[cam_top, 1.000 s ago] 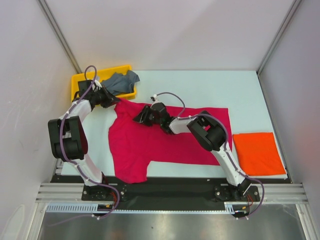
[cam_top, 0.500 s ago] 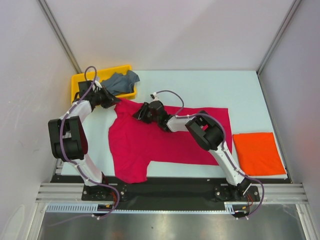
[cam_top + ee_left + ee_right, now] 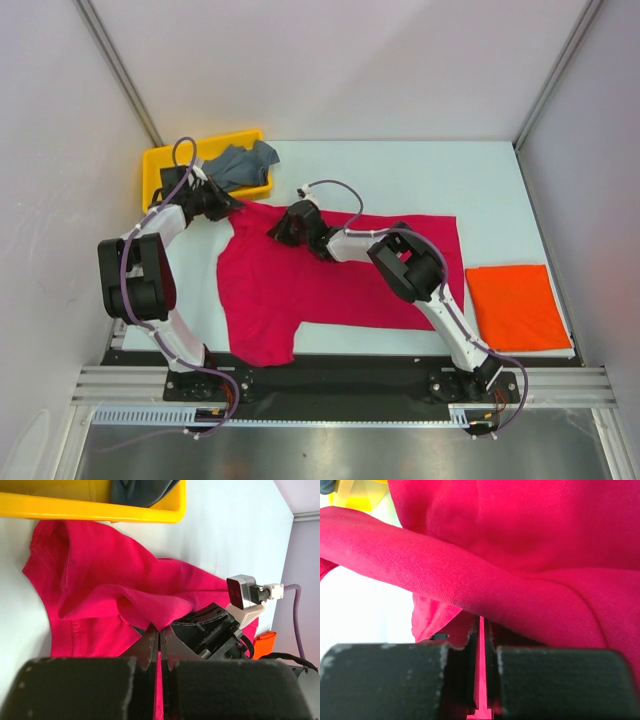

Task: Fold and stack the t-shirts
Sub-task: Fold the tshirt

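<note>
Folding: crimson-pink t-shirt point(image 3: 300, 285), first fold — far edge gripped.
Left fingers point(image 3: 152, 649): closed on its cloth.
Right fingers point(image 3: 492, 647): pinching it too.
Next: probably open left fingers, then right.

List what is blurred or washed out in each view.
Top external: evenly lit and sharp throughout. Left wrist: left claw dark and blurred, crimson shirt stitching crisp. Right wrist: right claw blurred, white table blown out.

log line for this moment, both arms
left gripper: shut on crimson shirt | right gripper: shut on crimson shirt | orange shirt: folded flat | grey shirt: in yellow tray
</note>
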